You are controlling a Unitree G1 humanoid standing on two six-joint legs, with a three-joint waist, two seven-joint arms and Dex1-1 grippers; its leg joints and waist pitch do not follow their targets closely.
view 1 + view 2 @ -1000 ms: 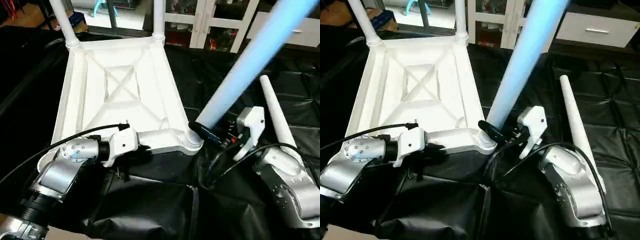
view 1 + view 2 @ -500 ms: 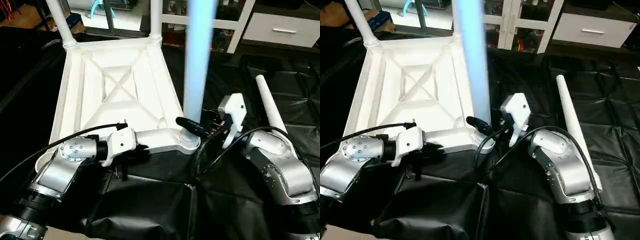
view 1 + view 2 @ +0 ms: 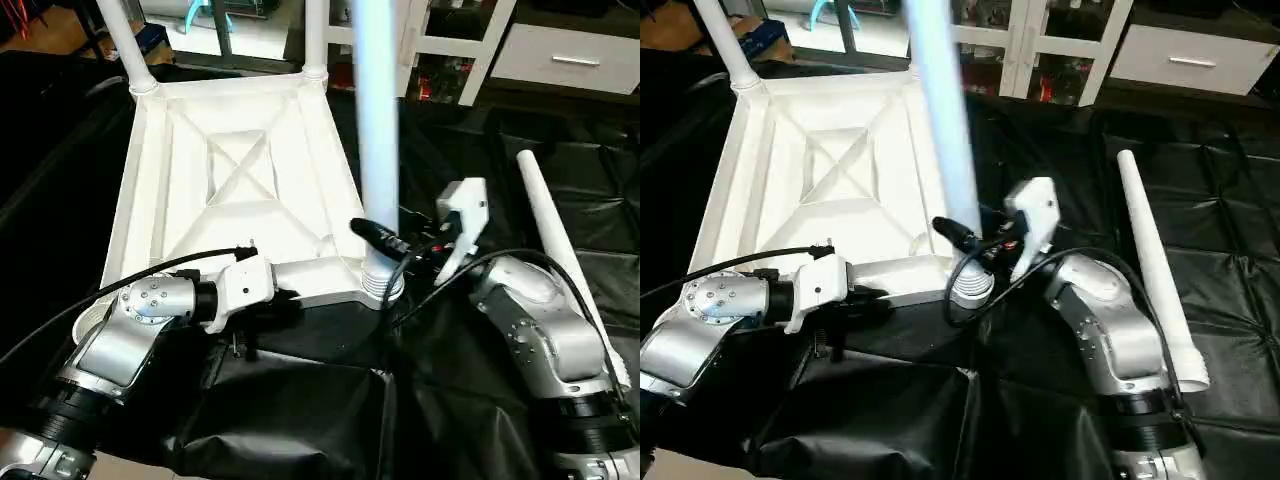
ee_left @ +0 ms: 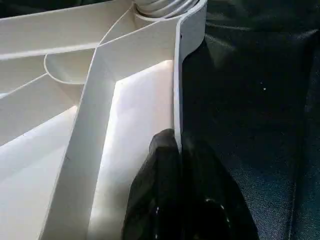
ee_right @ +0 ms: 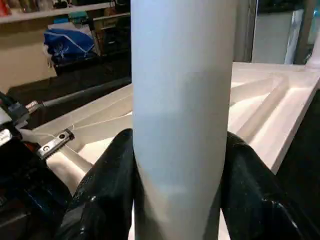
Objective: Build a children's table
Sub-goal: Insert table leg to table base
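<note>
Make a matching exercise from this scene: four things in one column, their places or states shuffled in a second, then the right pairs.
1. left gripper
2. right gripper
3. spare leg
4. far-left leg

A. lying on the black cloth
B. standing in a far corner socket
C. pinching the tabletop's near rim
D. clamped round an upright leg at the near right socket

Pairs: 1-C, 2-D, 3-A, 4-B

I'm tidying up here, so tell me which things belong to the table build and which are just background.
Job: tabletop, two fitted legs, held leg, spare leg, left gripper, right gripper.
Background: black cloth, white shelf, drawer.
</note>
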